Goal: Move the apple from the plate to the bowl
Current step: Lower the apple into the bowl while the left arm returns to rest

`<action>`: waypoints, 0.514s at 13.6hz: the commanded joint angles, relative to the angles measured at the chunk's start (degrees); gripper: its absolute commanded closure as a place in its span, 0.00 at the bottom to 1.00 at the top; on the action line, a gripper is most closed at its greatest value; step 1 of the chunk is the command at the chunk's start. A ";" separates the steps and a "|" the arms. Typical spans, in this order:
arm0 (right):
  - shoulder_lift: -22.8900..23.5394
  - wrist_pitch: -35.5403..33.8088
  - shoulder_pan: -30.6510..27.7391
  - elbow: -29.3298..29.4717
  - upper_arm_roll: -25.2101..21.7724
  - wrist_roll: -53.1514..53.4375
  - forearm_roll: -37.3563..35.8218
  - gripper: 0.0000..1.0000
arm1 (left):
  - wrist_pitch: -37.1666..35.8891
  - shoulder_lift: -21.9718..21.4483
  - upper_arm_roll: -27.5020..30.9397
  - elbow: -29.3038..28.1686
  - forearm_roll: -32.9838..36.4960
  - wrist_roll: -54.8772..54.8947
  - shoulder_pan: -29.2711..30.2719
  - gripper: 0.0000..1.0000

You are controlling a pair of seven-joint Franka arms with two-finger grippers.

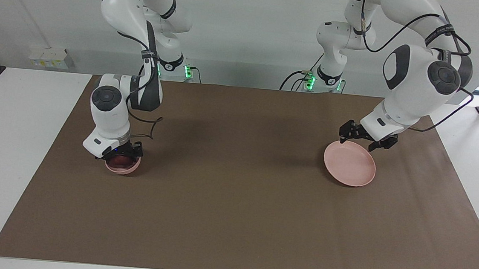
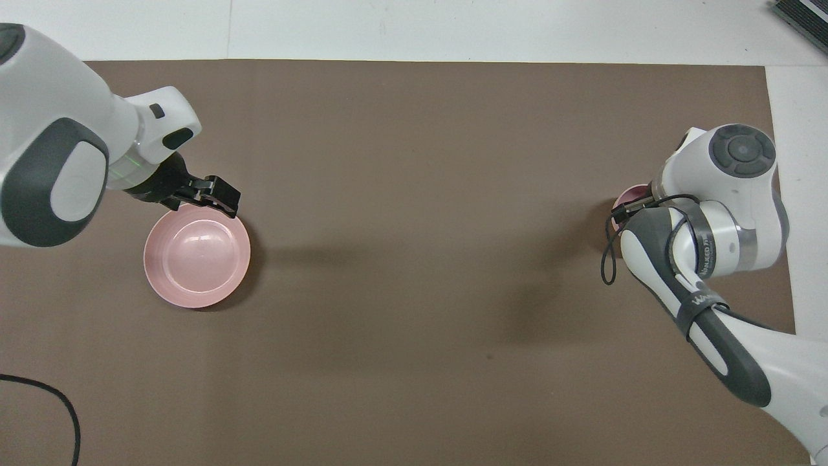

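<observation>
Right jaws (image 1: 123,156) low over bowl (image 1: 122,168)

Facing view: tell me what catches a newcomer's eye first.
The right gripper sits low in the small pink bowl toward the right arm's end of the table, something dark red showing under it. Toward the left arm's end, the pink plate lies bare, with the left gripper well above it.
</observation>
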 commanded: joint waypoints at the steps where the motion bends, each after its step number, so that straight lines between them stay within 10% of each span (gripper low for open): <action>1: 0.39 1.10 -0.32 0.46 0.20 1.90 -1.56 0.00 | -2.11 -3.08 -0.63 0.34 1.56 1.82 2.48 0.00; 7: 0.30 1.01 -0.32 0.54 0.20 1.90 -1.56 0.00 | -6.42 -8.27 -0.37 0.43 6.84 1.91 2.84 0.00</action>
